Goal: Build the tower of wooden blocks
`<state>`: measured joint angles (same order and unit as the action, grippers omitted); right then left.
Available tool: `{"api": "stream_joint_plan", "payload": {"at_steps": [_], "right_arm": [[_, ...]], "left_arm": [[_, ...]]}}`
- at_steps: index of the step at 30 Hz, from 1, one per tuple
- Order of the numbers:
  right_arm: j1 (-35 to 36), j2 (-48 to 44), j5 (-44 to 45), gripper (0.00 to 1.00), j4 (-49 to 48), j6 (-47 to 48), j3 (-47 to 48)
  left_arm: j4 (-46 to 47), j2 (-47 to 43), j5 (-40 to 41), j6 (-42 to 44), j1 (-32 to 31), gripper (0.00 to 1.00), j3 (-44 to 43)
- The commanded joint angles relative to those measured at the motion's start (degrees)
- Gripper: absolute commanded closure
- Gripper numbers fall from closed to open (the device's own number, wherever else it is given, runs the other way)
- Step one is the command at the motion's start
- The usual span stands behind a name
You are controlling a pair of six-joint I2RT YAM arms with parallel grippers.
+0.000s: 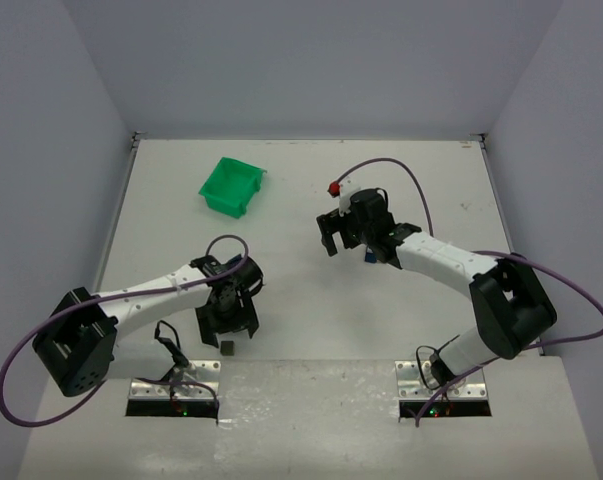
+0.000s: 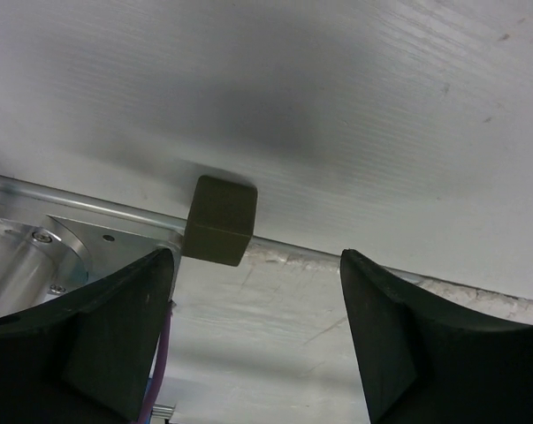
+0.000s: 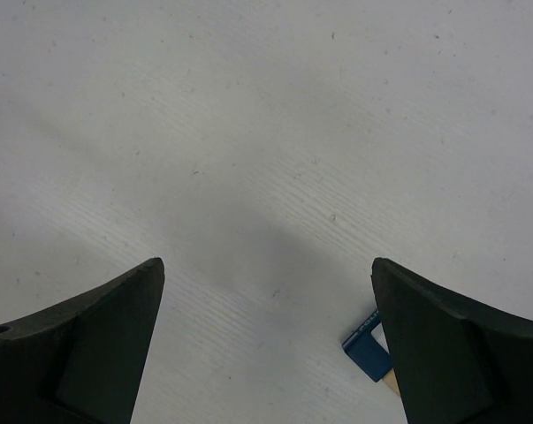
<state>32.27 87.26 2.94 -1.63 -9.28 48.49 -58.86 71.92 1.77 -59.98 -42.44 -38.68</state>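
A dark olive cube [image 2: 220, 219] rests on the table right at its near edge [image 2: 337, 256]; from above the cube [image 1: 226, 347] lies just in front of my left gripper [image 1: 227, 328]. That left gripper [image 2: 255, 258] is open, and the cube sits just beyond its fingertips, closer to the left finger [image 2: 116, 327], with nothing between the jaws. My right gripper [image 1: 331, 236] hovers mid-table, open and empty [image 3: 266, 265]. A small blue piece [image 3: 368, 347] with a tan sliver under it peeks out beside the right finger [image 3: 452, 353]; it shows as a blue speck [image 1: 367, 257] under the right wrist.
A green plastic bin [image 1: 231, 186] stands at the back left of the table. Metal mounting plates [image 2: 36, 256] and purple cables [image 1: 21, 380] lie by the arm bases along the near edge. Grey walls enclose the table on three sides.
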Motion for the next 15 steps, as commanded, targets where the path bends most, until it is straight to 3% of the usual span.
{"api": "stream_joint_plan", "payload": {"at_steps": [1, 7, 12, 15], "right_arm": [[-0.20, -0.17, 2.42, 0.01, -2.68, -0.13, -0.42], [-0.37, 1.31, 3.18, 0.01, -2.76, 0.14, 0.19], [-0.65, 2.10, 4.81, 0.01, -2.28, 0.36, 0.69], [-0.72, 2.47, 4.80, 0.01, -2.07, 0.49, 1.07]], "left_arm": [[0.52, 0.95, 2.93, -4.34, -0.63, 0.27, 1.43], [1.11, 0.52, 6.44, -5.52, -0.54, 0.28, 0.75], [0.85, 4.56, 6.55, -4.00, -0.54, 0.45, -0.50], [0.94, 5.42, 6.05, -2.87, -0.54, 0.47, -0.69]]}}
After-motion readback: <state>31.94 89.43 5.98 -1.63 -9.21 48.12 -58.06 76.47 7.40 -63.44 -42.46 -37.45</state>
